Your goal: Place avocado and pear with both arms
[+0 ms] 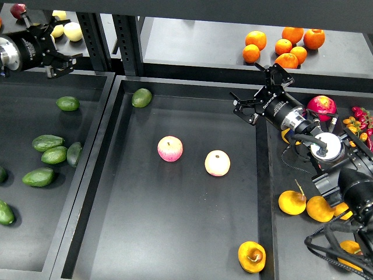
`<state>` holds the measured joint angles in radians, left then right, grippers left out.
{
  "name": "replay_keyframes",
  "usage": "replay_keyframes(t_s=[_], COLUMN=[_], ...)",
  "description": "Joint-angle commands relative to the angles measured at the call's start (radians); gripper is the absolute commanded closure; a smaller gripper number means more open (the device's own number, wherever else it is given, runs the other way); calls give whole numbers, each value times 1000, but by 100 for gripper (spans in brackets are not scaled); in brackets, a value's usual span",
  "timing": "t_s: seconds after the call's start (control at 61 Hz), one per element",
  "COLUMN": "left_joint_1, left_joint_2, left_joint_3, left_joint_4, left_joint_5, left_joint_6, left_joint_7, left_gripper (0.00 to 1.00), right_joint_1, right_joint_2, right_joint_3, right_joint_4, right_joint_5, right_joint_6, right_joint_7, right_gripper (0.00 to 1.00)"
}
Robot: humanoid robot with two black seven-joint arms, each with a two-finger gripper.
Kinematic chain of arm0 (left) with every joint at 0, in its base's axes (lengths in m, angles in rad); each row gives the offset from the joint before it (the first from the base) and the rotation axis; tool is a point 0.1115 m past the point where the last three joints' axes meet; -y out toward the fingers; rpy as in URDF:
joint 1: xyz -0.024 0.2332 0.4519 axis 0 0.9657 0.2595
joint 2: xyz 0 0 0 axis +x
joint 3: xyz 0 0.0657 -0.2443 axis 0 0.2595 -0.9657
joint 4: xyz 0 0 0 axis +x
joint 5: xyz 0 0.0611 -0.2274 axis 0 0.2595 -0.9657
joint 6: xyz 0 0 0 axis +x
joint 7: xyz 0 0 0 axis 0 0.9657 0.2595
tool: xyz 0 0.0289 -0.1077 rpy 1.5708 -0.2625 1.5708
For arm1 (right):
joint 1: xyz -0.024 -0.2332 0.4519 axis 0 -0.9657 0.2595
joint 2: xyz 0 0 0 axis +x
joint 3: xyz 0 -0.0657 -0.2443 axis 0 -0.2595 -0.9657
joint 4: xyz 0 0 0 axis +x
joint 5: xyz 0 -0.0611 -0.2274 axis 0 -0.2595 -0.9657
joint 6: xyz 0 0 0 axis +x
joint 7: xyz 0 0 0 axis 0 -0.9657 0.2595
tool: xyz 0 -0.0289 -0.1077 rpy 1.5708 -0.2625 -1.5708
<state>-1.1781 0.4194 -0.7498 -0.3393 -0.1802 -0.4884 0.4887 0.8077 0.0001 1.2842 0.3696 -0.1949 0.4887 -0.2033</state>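
**Q:** What lies nearest the viewer in the middle tray (116,192)?

**A:** The pear (252,256), orange-yellow with a brown stem in a dark dimple, rests near the tray's near right corner. No arm touches it.

**Q:** And farther in?

**A:** Two apples sit around mid-tray: a pink-and-yellow apple (170,149) to the left and a paler apple (217,163) to its right, well apart from the pear. One avocado (141,97) lies at the far left corner of the same tray.

**Q:** What fills the side trays?

**A:** The left tray (23,116) holds a cluster of green avocados (48,142). The right tray holds more orange-yellow pears (292,202) beside the right arm.

**Q:** State of the right jaws?

**A:** The right jaws (265,88) hang above the middle tray's far right edge, fingers spread apart, grasping nothing.

**Q:** State of the left jaws?

**A:** The left jaws (63,61) hang at the far left, over the back edge of the left tray, also spread and empty.

**Q:** What is farthest?

**A:** Oranges (284,46) are grouped on the rear right shelf; pale fruit (72,31) sits on the rear left shelf.
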Motion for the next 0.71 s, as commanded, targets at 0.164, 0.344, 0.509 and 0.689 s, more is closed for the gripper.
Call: replay_keyframes(t_s=[0.164, 0.344, 0.509, 0.689], left_joint_1=[57, 118, 160, 201], left_joint_2=[-57, -139, -228, -338], left_joint_3=[-275, -440, -534, -640], left_joint_4=[-12, -47, -84, -89], left_joint_5=[-7, -7, -7, -7], left_joint_6=[0, 0, 0, 0], left_joint_7=[0, 0, 0, -30], left_gripper=[18, 18, 17, 17], right_joint_1=[-1, 1, 1, 1], right_joint_2=[0, 0, 0, 0], right_joint_3=[3, 10, 15, 15], right_joint_4=[0, 0, 0, 0], right_joint_5=[2, 2, 2, 2], right_joint_6=[0, 0, 0, 0], right_joint_7=[4, 8, 12, 13], right_gripper=[0, 0, 0, 0])
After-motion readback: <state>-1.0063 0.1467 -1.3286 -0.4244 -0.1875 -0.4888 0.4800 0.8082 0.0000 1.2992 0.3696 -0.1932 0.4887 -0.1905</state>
